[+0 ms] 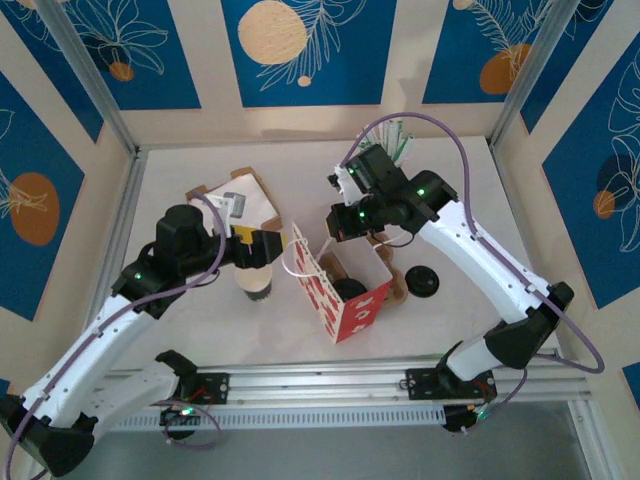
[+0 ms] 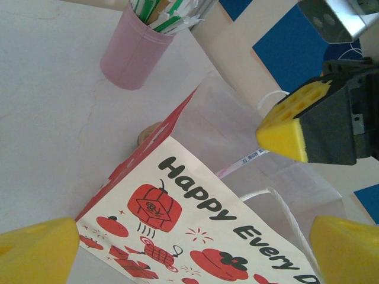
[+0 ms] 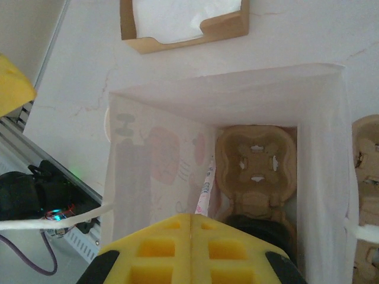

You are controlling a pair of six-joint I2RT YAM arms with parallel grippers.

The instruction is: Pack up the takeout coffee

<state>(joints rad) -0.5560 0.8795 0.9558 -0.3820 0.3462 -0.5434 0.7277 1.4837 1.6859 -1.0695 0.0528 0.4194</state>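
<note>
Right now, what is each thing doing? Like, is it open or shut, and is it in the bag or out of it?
Red-and-white paper bag: standing, open on top
Brown cardboard cup tray: inside the bag
Thin paper-wrapped straw: pinched, dangling into the bag
Right gripper: shut on the straw
Left gripper: open, empty
Paper coffee cup: upright on the white table, outside the bag
Black round lid: lying on the table
Pink cup of straws: upright

Left gripper [image 1: 258, 248] jaws wide; right gripper [image 3: 190, 245] pinched closed (pads together).
</note>
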